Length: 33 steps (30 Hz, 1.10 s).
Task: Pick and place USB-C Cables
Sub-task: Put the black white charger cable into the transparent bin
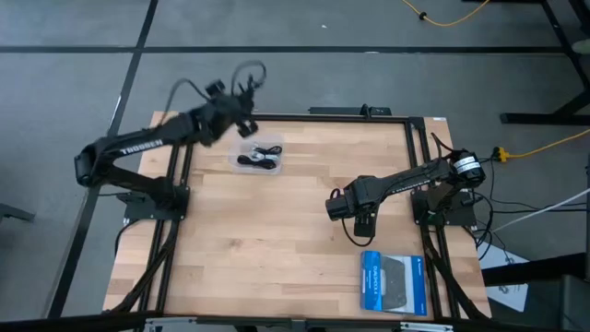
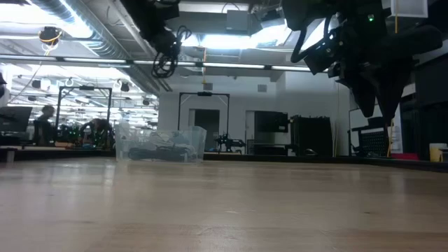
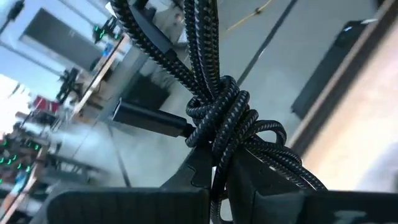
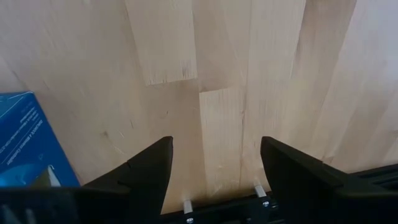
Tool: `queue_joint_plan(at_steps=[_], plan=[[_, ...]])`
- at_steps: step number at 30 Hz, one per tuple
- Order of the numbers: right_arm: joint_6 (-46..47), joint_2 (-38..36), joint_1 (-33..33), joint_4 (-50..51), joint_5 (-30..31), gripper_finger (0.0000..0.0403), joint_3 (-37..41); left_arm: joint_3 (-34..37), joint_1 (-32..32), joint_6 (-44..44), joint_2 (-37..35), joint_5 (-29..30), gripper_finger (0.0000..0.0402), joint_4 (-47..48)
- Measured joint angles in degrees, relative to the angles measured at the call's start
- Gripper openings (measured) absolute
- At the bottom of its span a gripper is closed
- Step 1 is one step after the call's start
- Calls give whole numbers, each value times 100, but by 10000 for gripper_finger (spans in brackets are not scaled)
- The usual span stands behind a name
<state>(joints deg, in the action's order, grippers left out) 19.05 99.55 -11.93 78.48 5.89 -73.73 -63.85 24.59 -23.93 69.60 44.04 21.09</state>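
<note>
Pale wood planks make up your tabletop (image 1: 277,240), framed by black rails, with a workshop beyond. Your left claw (image 3: 214,171) is clamped on a black braided cable (image 3: 217,118), the fingers pinched together just below its knotted middle. It is raised well above the wood near the far left corner, and the loops hang or swing free of the claw (image 1: 241,101). From the low view the bundle dangles high over the clear tray (image 2: 161,145).

I judge that cable light, soft and floppy: it will sway, and the braid gives fair grip, so the knot is the right place to hold. Take any other bundle at its tied waist too, not by a loose end or the plug (image 3: 146,118), which would let the coil unravel.

More cables (image 1: 260,155) lie in the tray, just beside the raised claw on the tabletop side.

Your right claw (image 4: 214,165) hovers over bare wood near the right side, fingers apart and holding nothing, with the blue box (image 1: 394,281) near it toward the front edge.
</note>
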Motion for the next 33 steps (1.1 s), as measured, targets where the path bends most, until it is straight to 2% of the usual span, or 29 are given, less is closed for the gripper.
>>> queue_joint_plan(at_steps=[4, 10, 15, 18, 20, 23, 28, 33], plan=[[0, 0, -1, 0, -7, 247, 0, -632, 951, 167, 52, -510, 14, 783], [0, 0, -1, 0, -16, 247, 0, -1188, 2289, 1312, 90, -1396, 13, 2462], [0, 0, -1, 0, -59, 247, 0, -1197, 2847, 1913, 259, -2733, 13, 3553], [0, 0, -1, -2, -59, 247, 0, -1196, 2791, 1626, 521, -3325, 13, 3754], [22, 0, -1, -2, -59, 247, 0, -1197, 2644, 1314, 726, -3492, 13, 3699], [27, 0, -1, -4, -59, 247, 0, -1198, 2396, 669, 1121, -3403, 12, 3514], [31, 0, -1, -4, -232, 247, 0, -1198, 1917, -940, 1873, -3518, 12, 3437], [26, 0, -1, -4, -420, 247, 0, -1196, 1334, -1611, 2450, -3390, 12, 3109]])
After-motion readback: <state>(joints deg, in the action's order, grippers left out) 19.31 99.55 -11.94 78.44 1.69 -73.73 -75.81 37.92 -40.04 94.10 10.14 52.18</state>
